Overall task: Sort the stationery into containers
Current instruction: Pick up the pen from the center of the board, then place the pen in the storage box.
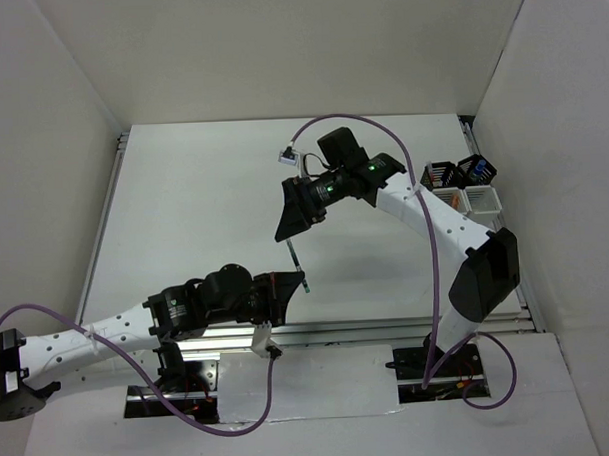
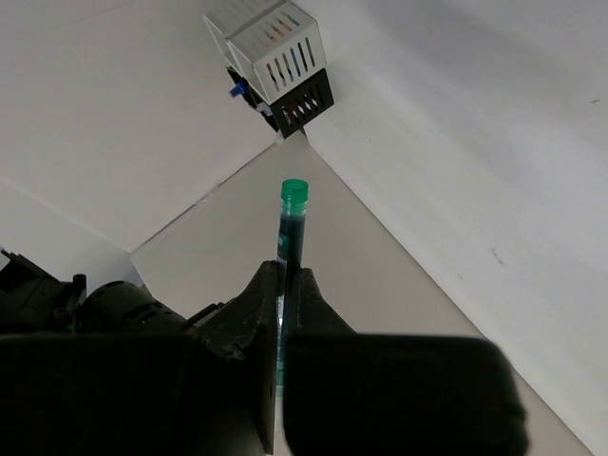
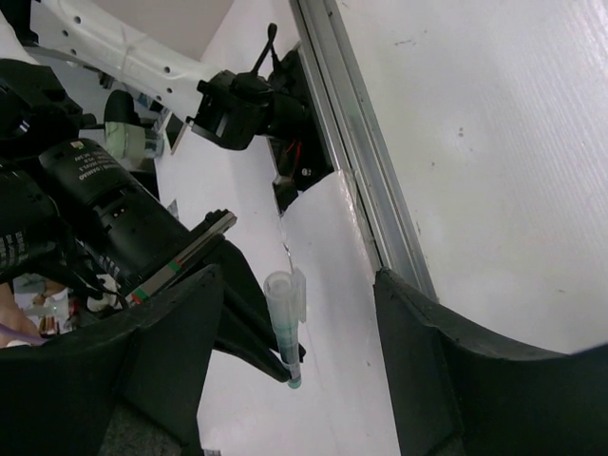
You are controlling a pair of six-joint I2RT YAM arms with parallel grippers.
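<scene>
My left gripper (image 1: 285, 292) is shut on a thin dark pen (image 1: 294, 260) and holds it above the table. In the left wrist view the pen's green end (image 2: 294, 194) sticks out past the closed fingertips (image 2: 270, 285). My right gripper (image 1: 294, 216) is open and closing around the pen's other end. In the right wrist view the pen (image 3: 285, 328) with its clear cap stands between the spread fingers (image 3: 185, 323), not touching them. The containers (image 1: 461, 187), small black and white slatted bins, cluster at the far right edge. They also show in the left wrist view (image 2: 277, 59).
White walls enclose the table on the left, back and right. A metal rail (image 1: 388, 327) runs along the near edge. Purple cables loop off both arms. The bins hold several coloured items.
</scene>
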